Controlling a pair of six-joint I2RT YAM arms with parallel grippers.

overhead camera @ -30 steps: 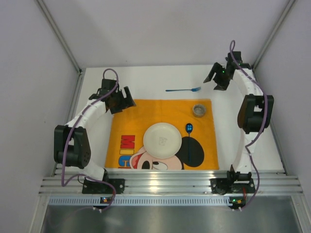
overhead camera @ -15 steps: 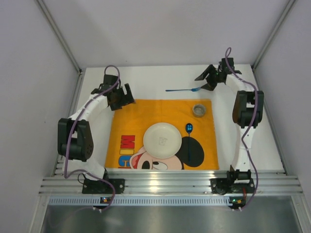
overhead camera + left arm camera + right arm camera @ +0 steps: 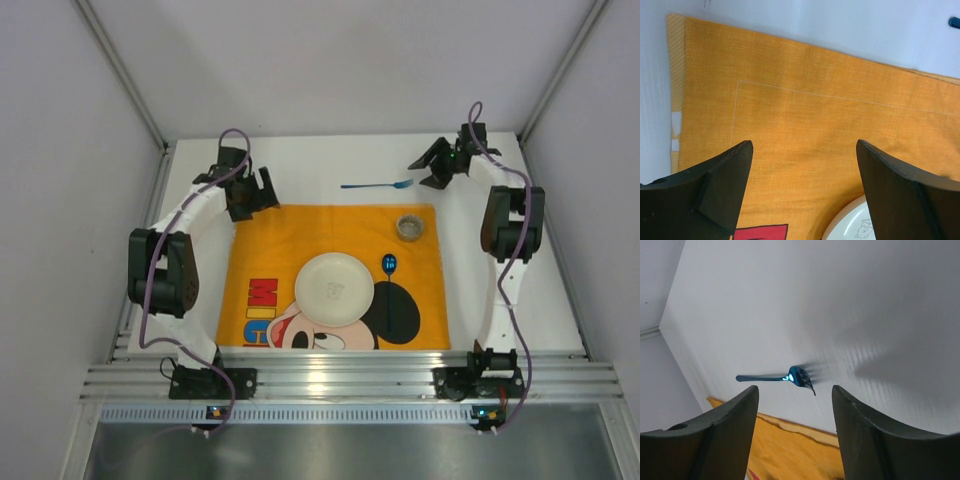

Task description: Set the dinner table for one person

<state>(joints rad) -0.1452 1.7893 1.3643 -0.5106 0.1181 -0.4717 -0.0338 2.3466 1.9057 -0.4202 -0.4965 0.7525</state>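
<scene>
Looking mostly laid, the dinner table [image 3: 320,160], filling the cell floor under both arms, is carrying an orange placemat [image 3: 300,225] with a white plate [image 3: 334,288], a blue spoon [image 3: 389,264] just right of it and a small cup [image 3: 409,226]. A blue fork [image 3: 377,185] is lying on bare tabletop beyond the mat's far edge, and is probably the piece left to place. The fork is lying crosswise, tines pointing at the right gripper [image 3: 426,172], whose jaws are standing apart and empty, as are those of the left gripper [image 3: 258,198] over the mat's far left corner.

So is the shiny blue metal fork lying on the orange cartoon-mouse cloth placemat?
No, the shiny blue metal fork lies on the bare white tabletop, just beyond the orange cloth placemat's far edge.
</scene>
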